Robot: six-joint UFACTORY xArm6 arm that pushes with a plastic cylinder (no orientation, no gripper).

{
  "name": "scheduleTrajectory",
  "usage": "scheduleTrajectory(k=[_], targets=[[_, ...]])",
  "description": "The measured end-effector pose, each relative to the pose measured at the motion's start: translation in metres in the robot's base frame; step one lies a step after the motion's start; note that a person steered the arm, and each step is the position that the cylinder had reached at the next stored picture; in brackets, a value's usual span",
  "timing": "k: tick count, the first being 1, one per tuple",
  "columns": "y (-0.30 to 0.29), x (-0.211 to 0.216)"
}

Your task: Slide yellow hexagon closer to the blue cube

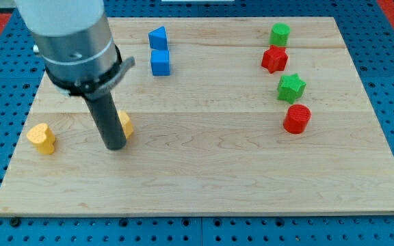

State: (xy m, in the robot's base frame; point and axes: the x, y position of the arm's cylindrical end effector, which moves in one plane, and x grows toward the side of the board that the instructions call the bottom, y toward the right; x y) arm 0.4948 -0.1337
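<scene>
My tip [115, 146] stands on the wooden surface [204, 171] touching the left side of the yellow hexagon [124, 124], which the rod partly hides; there is no claw on this arm, so nothing is held. The blue cube [160, 62] is farther away and a little to the right, with a blue wedge-like block [157, 37] just behind it and bare wood between it and the hexagon. A yellow heart [42, 138] lies to the left, and on the right a green cylinder [279, 33], red star [274, 59], green star [291, 87] and red cylinder [297, 118] form a column, well apart.
</scene>
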Motion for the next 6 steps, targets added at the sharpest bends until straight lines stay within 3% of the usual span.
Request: scheduleTrajectory(k=[1, 2, 3, 6], targets=[[0.002, -0.044], [-0.022, -0.032], [-0.036, -0.063], [0.026, -0.066]])
